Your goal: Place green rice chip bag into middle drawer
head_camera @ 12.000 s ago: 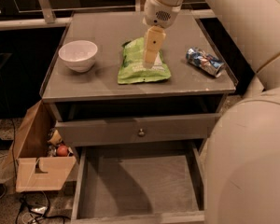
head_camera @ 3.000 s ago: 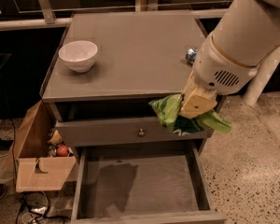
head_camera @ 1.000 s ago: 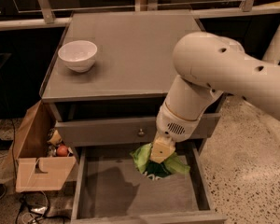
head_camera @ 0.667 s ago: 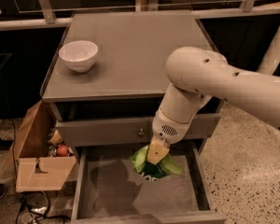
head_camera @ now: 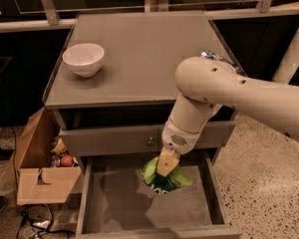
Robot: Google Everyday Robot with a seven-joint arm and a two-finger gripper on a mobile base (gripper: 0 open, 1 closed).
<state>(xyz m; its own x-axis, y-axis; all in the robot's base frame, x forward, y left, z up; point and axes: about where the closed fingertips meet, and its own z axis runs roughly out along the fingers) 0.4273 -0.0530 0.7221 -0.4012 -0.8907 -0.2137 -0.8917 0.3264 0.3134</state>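
Note:
The green rice chip bag (head_camera: pixel 162 179) hangs crumpled from my gripper (head_camera: pixel 165 166), just above the floor of the open middle drawer (head_camera: pixel 114 208). The gripper is shut on the top of the bag and points down into the drawer, right of its centre. The arm reaches in from the right and crosses in front of the cabinet. The drawer is a wide shallow grey tray pulled out at the bottom, with nothing else on its bare floor.
A white bowl (head_camera: pixel 83 59) stands on the cabinet top at the left. A small blue-silver can (head_camera: pixel 215 58) peeks out behind the arm at the right. The drawer front with a round knob (head_camera: pixel 150 141) is above the open drawer. A cardboard box (head_camera: pixel 40 168) with items stands on the floor at left.
The gripper has carried the bag from the cabinet top, out past the right front, and down into the open drawer. Over the last second it moved slightly left and lower.

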